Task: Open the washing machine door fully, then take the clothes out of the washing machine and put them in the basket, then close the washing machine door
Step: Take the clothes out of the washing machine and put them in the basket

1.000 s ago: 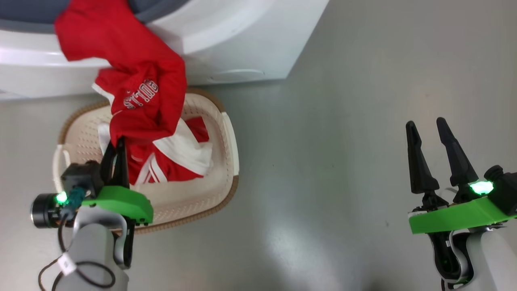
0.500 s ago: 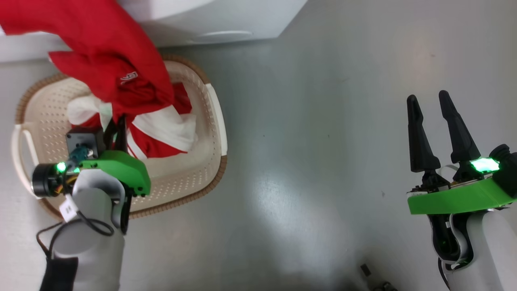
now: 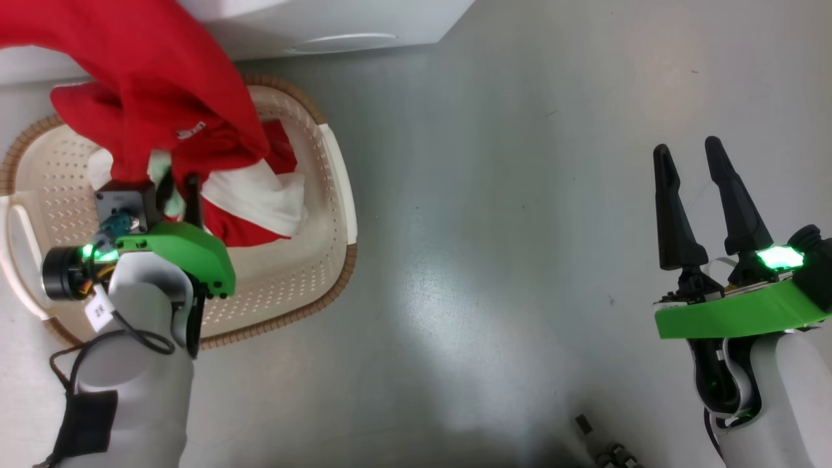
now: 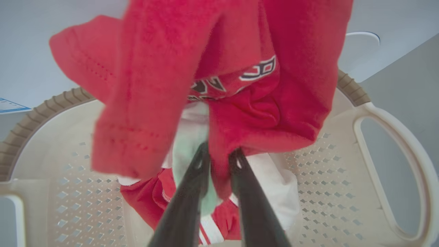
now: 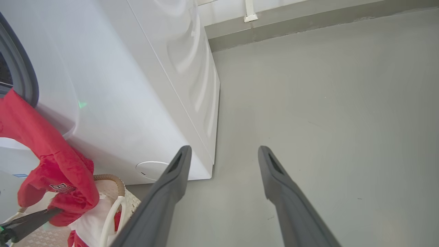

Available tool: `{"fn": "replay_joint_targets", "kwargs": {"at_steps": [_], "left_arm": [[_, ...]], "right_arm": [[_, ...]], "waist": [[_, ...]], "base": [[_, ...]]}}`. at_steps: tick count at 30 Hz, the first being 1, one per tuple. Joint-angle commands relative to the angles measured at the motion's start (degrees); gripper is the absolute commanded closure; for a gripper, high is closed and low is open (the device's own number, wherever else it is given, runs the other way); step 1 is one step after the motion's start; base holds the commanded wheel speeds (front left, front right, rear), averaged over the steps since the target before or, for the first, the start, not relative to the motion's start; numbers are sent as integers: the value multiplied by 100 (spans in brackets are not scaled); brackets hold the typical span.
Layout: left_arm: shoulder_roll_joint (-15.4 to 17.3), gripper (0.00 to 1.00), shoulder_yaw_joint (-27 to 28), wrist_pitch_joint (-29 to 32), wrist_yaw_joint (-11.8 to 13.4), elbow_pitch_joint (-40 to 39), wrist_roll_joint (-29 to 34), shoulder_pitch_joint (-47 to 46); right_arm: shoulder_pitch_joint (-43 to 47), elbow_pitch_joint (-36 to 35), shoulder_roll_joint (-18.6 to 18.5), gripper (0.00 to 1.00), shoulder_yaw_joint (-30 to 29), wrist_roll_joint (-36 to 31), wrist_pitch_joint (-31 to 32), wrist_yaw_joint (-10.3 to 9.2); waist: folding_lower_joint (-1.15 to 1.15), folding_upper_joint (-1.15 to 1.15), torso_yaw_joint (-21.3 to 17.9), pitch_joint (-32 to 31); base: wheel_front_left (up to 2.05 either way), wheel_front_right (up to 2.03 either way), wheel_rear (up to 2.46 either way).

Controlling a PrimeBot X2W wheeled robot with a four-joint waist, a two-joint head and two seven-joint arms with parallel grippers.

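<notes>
A red garment point(image 3: 162, 97) of the clothes trails from the washing machine point(image 3: 325, 19) down over the cream basket point(image 3: 331, 188). My left gripper point(image 3: 179, 185) is over the basket, its fingers slightly parted. A fold of the red garment point(image 4: 240, 68) still lies between them. More red and white clothes point(image 3: 253, 201) lie in the basket point(image 4: 394, 137). My right gripper point(image 3: 686, 146) stands open over the bare floor at the right, holding nothing. The washing machine door is out of view.
The washing machine's point(image 5: 137, 85) white front has a small round flap point(image 5: 151, 169) low down, just behind the basket point(image 5: 113, 206). Grey floor point(image 3: 487, 227) stretches between the basket and my right gripper point(image 5: 223, 149). A wall base runs along the far side.
My left gripper's fingers, pressed together on the red garment before, have parted a little. The head camera has shifted, so the basket sits further left and higher in the view.
</notes>
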Motion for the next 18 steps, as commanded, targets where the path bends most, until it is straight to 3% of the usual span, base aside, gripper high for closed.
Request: {"fn": "replay_joint_targets", "kwargs": {"at_steps": [1, 8, 18], "left_arm": [[160, 0, 122, -29, 46, -86, -38, 161], [89, 0, 164, -29, -2, -557, -132, 427], [4, 0, 182, -29, -48, -1847, -197, 1068]], "right_arm": [[75, -117, -45, 0, 129, -29, -36, 36], [138, -109, -88, 0, 99, -60, -36, 36], [301, -83, -230, 0, 51, -90, -36, 36]], "waist": [[0, 0, 13, -25], [0, 0, 140, -217], [0, 0, 391, -601]], "base": [[0, 0, 0], [0, 0, 0], [0, 0, 0]]}}
